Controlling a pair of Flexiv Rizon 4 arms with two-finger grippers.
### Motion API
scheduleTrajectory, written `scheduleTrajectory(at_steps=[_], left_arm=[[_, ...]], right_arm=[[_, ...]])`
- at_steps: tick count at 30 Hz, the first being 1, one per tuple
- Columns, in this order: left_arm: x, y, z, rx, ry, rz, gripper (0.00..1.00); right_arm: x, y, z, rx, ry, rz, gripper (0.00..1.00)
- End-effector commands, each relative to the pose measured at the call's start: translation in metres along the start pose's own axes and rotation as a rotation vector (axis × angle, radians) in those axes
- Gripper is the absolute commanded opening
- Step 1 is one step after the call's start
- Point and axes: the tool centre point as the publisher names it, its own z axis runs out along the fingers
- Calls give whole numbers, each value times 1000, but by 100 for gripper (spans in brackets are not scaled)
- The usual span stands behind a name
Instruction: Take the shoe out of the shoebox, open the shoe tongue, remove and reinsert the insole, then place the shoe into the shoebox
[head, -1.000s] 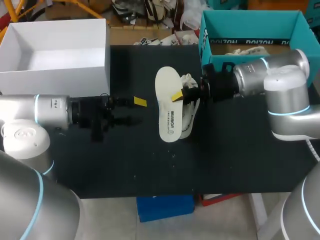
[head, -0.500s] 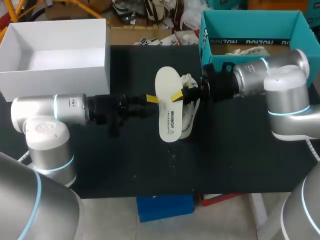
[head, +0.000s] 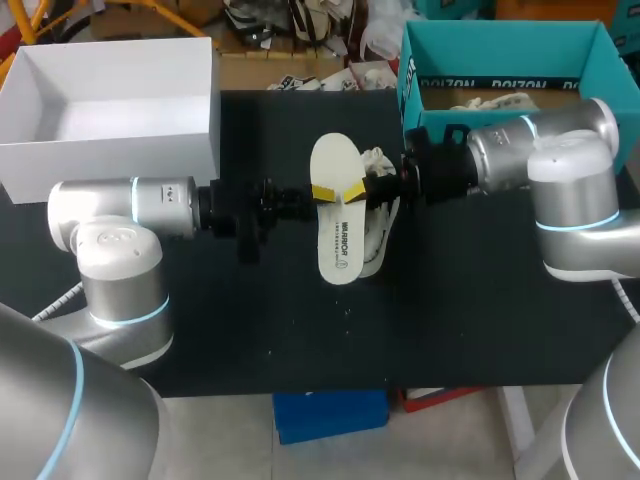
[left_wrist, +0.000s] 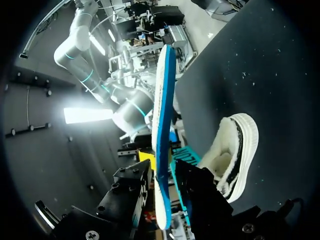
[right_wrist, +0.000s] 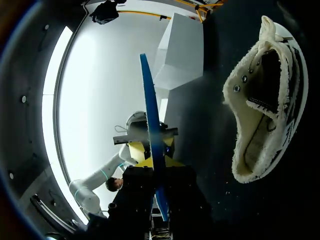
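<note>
The right gripper (head: 355, 192) pinches the insole (head: 335, 225) at its right edge and holds it level, printed face up, clear of the table (head: 450, 320). The left gripper (head: 322, 192) sits at the insole's opposite edge, directly facing the right gripper. The insole's edge reaches into it, but it is not yet clamped on the insole. The shoe (right_wrist: 260, 115) lies on the table just below the right gripper, its opening turned toward that gripper. From above, the insole covers only its left part. The teal shoebox (head: 500, 45) stands behind the right arm, close to the gripper. A white box (head: 190, 130) stands behind the left arm.
</note>
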Motion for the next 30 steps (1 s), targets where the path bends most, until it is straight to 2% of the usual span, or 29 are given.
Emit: scheduleTrajectory(at_steps=[1,2,4,18,19,20,21,26,30], left_arm=[[2,2,7,0,1,4,24],[2,2,8,1,2,5,20],[2,3,9,1,2,5,1],[4,4,14,-5,18,1,0],[4,3,14,-9,21,-3,0],[3,3,13,-10,23,-7,0],[2,2,11,-11,28,-12,0],[2,-3,-4,-58,146,-93,0],[-3,-12,-20,-46,188,-125,0]], right_arm=[[0,1,0,1,-3,1,0],[0,1,0,1,-3,1,0],[0,1,0,1,-3,1,0],[0,1,0,1,-3,1,0],[0,1,0,1,-3,1,2],[0,0,-1,-2,1,3,90],[0,0,-3,-10,-5,5,100],[-3,-6,-17,-42,-103,28,100],[-5,-14,-30,-80,-159,44,100]])
